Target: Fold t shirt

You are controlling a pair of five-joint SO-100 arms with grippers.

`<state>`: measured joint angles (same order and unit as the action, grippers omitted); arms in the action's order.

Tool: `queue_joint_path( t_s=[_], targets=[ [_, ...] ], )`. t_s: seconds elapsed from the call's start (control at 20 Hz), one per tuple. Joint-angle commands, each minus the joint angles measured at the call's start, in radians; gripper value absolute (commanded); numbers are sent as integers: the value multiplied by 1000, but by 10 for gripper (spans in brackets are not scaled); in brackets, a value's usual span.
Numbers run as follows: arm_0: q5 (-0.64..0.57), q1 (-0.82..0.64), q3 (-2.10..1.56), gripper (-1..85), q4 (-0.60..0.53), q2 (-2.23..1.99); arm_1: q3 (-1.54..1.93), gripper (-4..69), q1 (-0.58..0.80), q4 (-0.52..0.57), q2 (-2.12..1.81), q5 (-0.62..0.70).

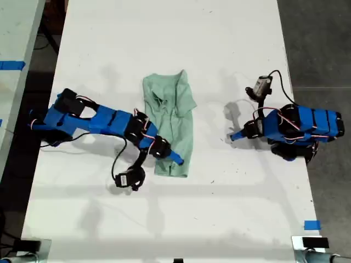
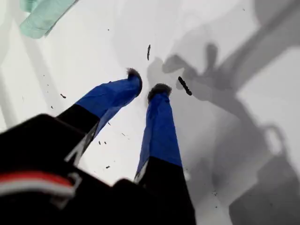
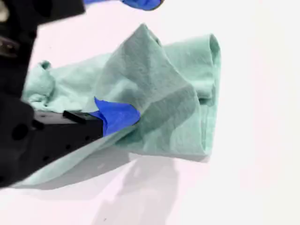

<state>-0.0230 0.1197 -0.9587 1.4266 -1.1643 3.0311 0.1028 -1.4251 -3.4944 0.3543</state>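
Observation:
The pale mint-green t shirt (image 1: 173,109) lies as a long narrow strip on the white table (image 1: 164,44), wrinkled and bunched at its far end. My second gripper (image 1: 174,158) is at the strip's near end. In the second wrist view it (image 3: 133,58) stands open: one blue finger (image 3: 117,115) is tucked into a raised fold of the t shirt (image 3: 183,89), the other fingertip (image 3: 140,3) is well off it. My first gripper (image 2: 146,83) hovers over bare table with a narrow gap between its tips and nothing in it. Only a corner of the t shirt (image 2: 44,16) shows there.
In the exterior view the first arm (image 1: 296,129) sits at the right, the second arm (image 1: 88,118) at the left, each trailing a black cable. Blue tape (image 1: 311,224) marks the table's near right corner. Dark floor lies beyond the table's right edge.

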Motion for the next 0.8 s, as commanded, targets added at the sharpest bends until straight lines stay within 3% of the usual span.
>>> queue_joint_path(
  t_s=[0.0, 0.15, 0.3, 0.4, 0.6, 0.65, 0.75],
  targets=[
    [89, -14, 17, 326, 183, -291, 46, 76, -2, 23, -6, 17],
    [183, -60, -356, 314, 181, -689, 46, 76, -2, 23, -6, 15],
    [285, -83, -851, 296, 69, -1181, 46, 76, -2, 23, -6, 17],
    [354, -66, -1180, 274, -58, -1503, 46, 76, 0, 23, -6, 17],
    [379, 8, -1867, 211, -558, -2026, 48, 76, 2, 23, -6, 17],
    [394, 17, -1987, 204, -604, -2148, 48, 76, 2, 23, -6, 17],
    [443, 18, -2172, 191, -580, -2376, 48, 76, 2, 23, -6, 17]
  ],
)
